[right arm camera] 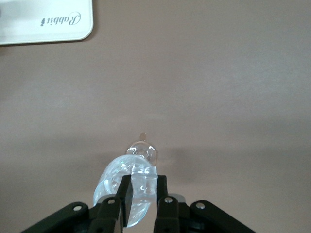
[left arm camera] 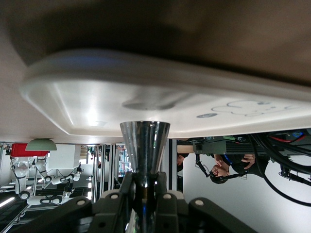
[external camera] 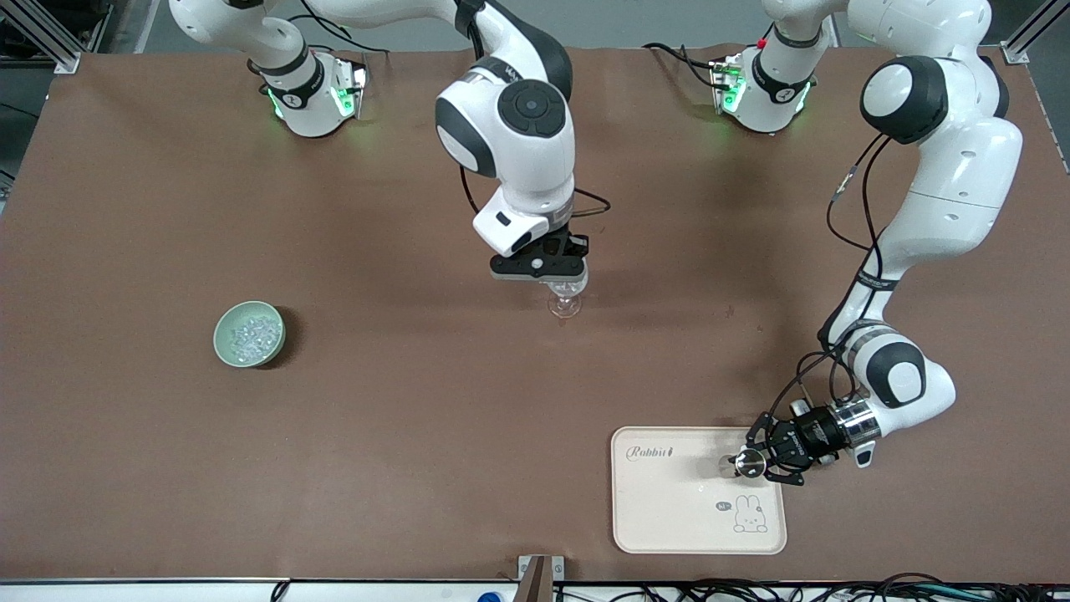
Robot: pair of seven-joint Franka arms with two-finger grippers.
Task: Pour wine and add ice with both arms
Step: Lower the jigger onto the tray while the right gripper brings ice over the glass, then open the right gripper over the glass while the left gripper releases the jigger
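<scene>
A clear wine glass [external camera: 565, 303] is upright at the middle of the table. My right gripper [external camera: 562, 280] is shut on a piece of ice above it; in the right wrist view the fingers [right arm camera: 125, 191] clamp the ice, with the glass below. The rest of the ice [external camera: 251, 336] lies in a green bowl [external camera: 219, 344] toward the right arm's end. My left gripper [external camera: 756, 462] is shut on a shiny steel cone-shaped cup [external camera: 750, 462], low over the cream tray [external camera: 669, 518]. The left wrist view shows the cup [left arm camera: 145, 143] in the fingers [left arm camera: 167, 199], with the tray [left arm camera: 87, 97] close.
The tray with a rabbit drawing lies near the front edge, toward the left arm's end. A small bracket [external camera: 539, 573] sits at the front edge. The brown mat [external camera: 418, 418] covers the table.
</scene>
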